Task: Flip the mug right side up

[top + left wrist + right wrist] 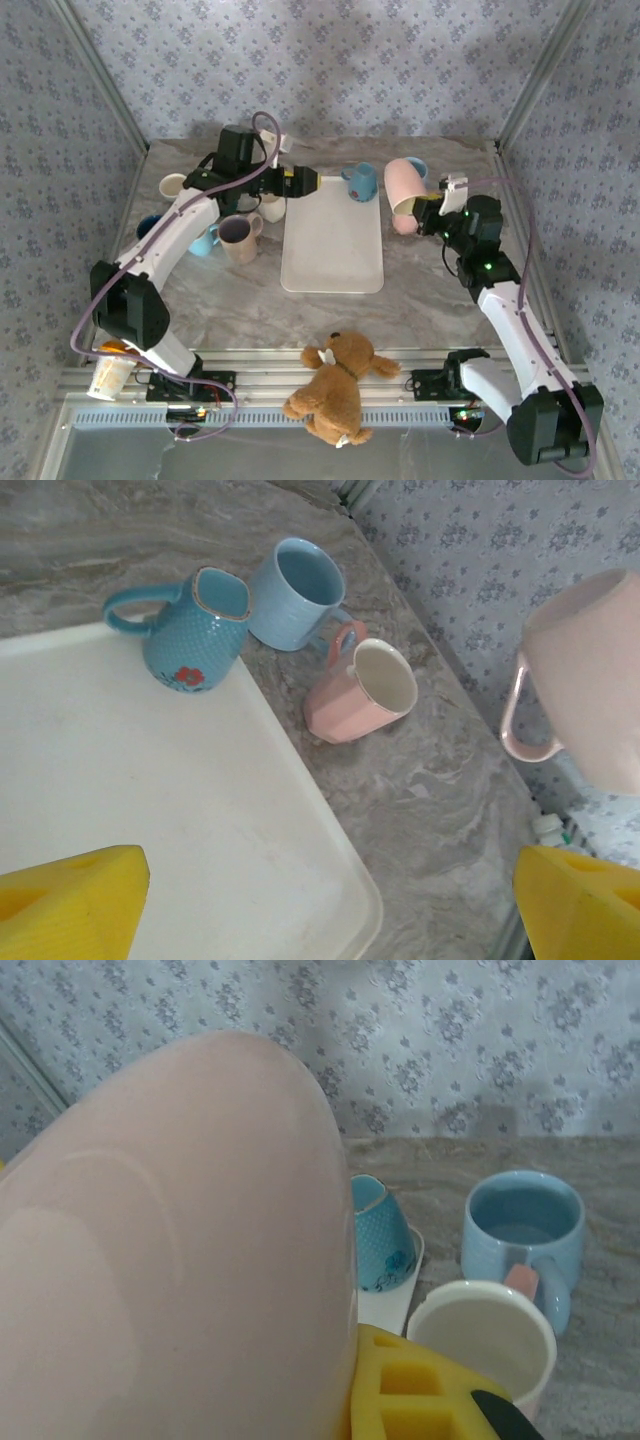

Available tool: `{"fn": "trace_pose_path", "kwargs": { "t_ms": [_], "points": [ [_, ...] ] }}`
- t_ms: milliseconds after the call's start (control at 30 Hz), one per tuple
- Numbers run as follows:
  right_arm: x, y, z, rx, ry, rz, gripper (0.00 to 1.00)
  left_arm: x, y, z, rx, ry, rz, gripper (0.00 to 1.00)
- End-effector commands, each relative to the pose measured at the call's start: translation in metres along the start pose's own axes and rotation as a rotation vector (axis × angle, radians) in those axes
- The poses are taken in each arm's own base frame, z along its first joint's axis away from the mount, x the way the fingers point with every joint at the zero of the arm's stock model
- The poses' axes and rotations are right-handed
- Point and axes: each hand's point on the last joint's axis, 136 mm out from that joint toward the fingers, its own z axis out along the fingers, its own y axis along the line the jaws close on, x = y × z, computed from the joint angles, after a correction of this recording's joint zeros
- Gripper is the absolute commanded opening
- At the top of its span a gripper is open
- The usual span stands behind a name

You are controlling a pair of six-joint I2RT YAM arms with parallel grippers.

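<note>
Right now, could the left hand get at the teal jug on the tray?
Probably yes: the left hand hangs open over the white tray, and nothing lies between it and the teal jug.

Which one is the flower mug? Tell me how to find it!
Find the white tray in the middle of the table. At its far right corner stands a teal mug. Unlike the plain light blue mug and small pink mug beside it, it has a bumpy dotted surface and a red flower.
</note>
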Motion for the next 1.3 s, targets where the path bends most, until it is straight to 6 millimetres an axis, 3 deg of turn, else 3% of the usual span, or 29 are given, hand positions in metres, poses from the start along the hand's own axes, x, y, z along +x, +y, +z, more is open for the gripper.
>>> {"fn": "trace_pose_path", "kwargs": {
  "t_ms": [0, 267, 533, 667, 867, 1033, 1267],
  "points": [
    [-0.023, 0.007, -0.02, 0.0, 0.002, 0.151, 0.0, -0.003, -0.009, -0.006, -0.023, -0.049, 0.142, 0.93],
    [-0.015, -0.017, -0.035, 0.079, 0.119, 0.484, 0.0, 0.005, -0.025, -0.004, -0.014, -0.088, 0.324, 0.94],
    [0.02, -0.072, -0.05, 0.246, 0.27, 0.834, 0.0, 0.011, -0.025, 0.015, 0.022, -0.042, 0.335, 0.94],
    [0.033, -0.102, -0.048, 0.33, 0.306, 0.889, 0.0, 0.016, -0.03, 0.023, 0.046, -0.021, 0.363, 0.93],
    [0.055, -0.145, -0.032, 0.38, 0.364, 1.004, 0.0, 0.025, -0.034, 0.031, 0.048, -0.015, 0.427, 0.93],
    [0.07, -0.169, -0.013, 0.405, 0.41, 1.05, 0.0, 0.024, -0.035, 0.033, 0.058, -0.028, 0.437, 0.94],
    [0.085, -0.179, 0.011, 0.393, 0.466, 1.11, 0.0, 0.025, -0.033, 0.039, 0.064, -0.035, 0.426, 0.93]
  ]
}}
